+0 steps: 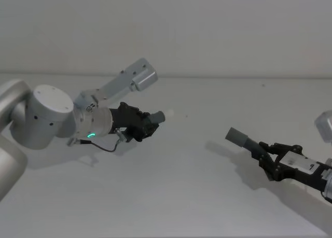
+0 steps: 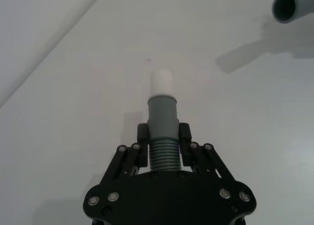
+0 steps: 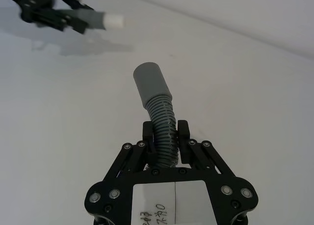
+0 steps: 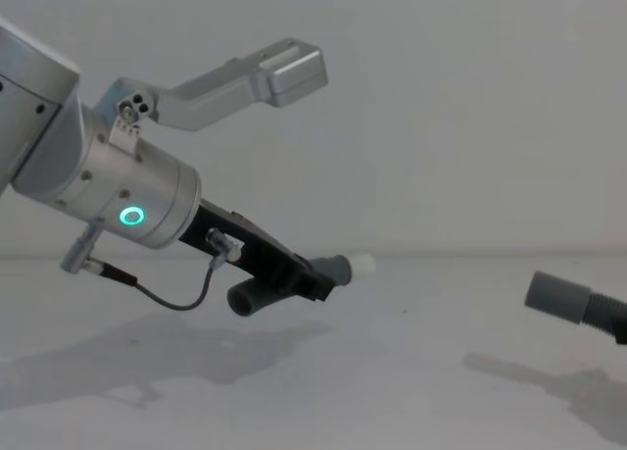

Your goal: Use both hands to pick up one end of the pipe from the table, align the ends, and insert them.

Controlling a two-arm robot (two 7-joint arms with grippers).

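Collar end (image 1: 163, 115) pointing right, socket end (image 1: 237, 136) left

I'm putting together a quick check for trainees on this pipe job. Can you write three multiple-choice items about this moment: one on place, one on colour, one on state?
1. Which gripper holds the white-tipped piece?
A. left gripper
B. right gripper
C. neither

2. What colour is the ribbed piece's socket end?
A. white
B. grey
C. orange

3. How do the two ends stand?
A. inserted
B. touching
C. apart

Key:
1 A: the left wrist view shows its fingers clamped on that piece.
2 B: it is plain grey in the right wrist view.
3 C: the head view shows a wide stretch of table between them.
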